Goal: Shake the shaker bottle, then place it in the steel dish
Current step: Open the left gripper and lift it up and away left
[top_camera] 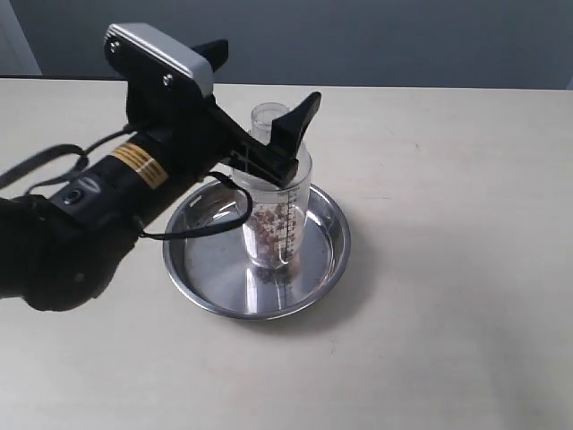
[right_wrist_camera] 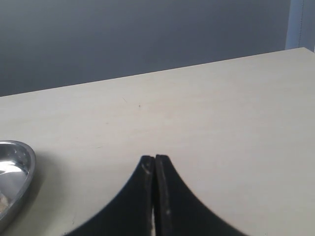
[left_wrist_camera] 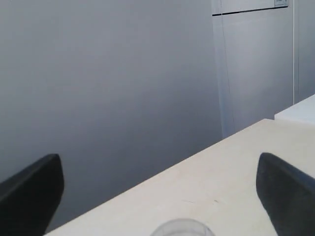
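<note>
Shaker bottle point(top_camera: 279, 210): stood upright on the flat bottom of the steel dish point(top_camera: 208, 262), in the dish's right half as seen in the exterior view.
Bottle contents: brown pellets point(top_camera: 271, 229) are gathered in the lower part, and a black scale point(top_camera: 288, 222) is printed down the clear wall.
Bottle top: the small round cap point(top_camera: 265, 115) is seen between the two black fingers point(top_camera: 298, 121). In the left wrist view only its upper rim is caught at the frame edge.
Steel dish: set on the counter point(top_camera: 448, 296) near its middle. Bright reflections are carried on its bare bottom, and part of its rim is caught in the right wrist view.
Left pincer point(top_camera: 269, 73): spread wide at the height of the bottle's domed top. One finger is seen across the front of the dome and the other well behind it. Whether either finger touches the bottle cannot be told.
Right pincer point(right_wrist_camera: 155, 162): pressed together, tip against tip, over bare counter with the dish off to one side.
Left arm point(top_camera: 81, 233): black, marked with a yellow label point(top_camera: 141, 165) and brought in from the left of the exterior view. A loose black cable point(top_camera: 192, 235) is hung across the dish's left rim.
Background: a grey wall point(top_camera: 403, 40) is seen behind the counter.
</note>
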Robot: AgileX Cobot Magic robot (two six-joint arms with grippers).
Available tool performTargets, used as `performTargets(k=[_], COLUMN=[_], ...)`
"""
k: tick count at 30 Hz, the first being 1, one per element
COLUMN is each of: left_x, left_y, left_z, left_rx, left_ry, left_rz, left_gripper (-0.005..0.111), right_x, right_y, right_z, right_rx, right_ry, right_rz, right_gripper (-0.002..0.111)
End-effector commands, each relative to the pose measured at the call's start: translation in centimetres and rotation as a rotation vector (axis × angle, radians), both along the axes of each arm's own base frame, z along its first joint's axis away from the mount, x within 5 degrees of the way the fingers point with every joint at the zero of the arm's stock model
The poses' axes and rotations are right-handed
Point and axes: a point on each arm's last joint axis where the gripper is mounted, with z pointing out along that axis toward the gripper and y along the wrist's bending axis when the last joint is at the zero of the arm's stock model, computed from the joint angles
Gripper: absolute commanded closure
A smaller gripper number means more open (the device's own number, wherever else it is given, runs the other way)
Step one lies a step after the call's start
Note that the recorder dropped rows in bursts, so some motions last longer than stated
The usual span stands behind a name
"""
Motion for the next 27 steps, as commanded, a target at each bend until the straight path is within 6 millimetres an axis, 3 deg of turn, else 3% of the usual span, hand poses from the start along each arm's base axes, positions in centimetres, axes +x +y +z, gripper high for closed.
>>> performTargets(k=[1,5,9,17,24,27], left_x=[-1.6,-3.6,-5.9,-9.5,-10.8,-11.0], left_y=[1.6,3.0,4.6,7.3,7.6,8.2], left_z=[3.4,5.6,7.6,10.1,10.7,11.5], left_rx=[0.034,0.092,0.097,0.036,-0.004,-0.018], left_ry=[0.016,0.084,0.138,0.176,0.195,0.127], left_rz=[0.04,0.045,0.037,0.016,-0.036,0.004], left_gripper=[0.018,0.056,0.104,0.106,0.106,0.106], right_x=[0.0,0.0,0.0,0.0,0.0,0.0], right_y=[0.0,0.0,0.0,0.0,0.0,0.0], right_z=[0.0,0.0,0.0,0.0,0.0,0.0], right_rx=[-0.002,-0.002,-0.002,-0.002,-0.002,-0.002], right_ry=[-0.008,-0.008,-0.008,-0.008,-0.008,-0.008], right_rz=[-0.005,-0.005,-0.005,-0.005,-0.005,-0.005], right_gripper=[0.109,0.109,0.109,0.109,0.109,0.109])
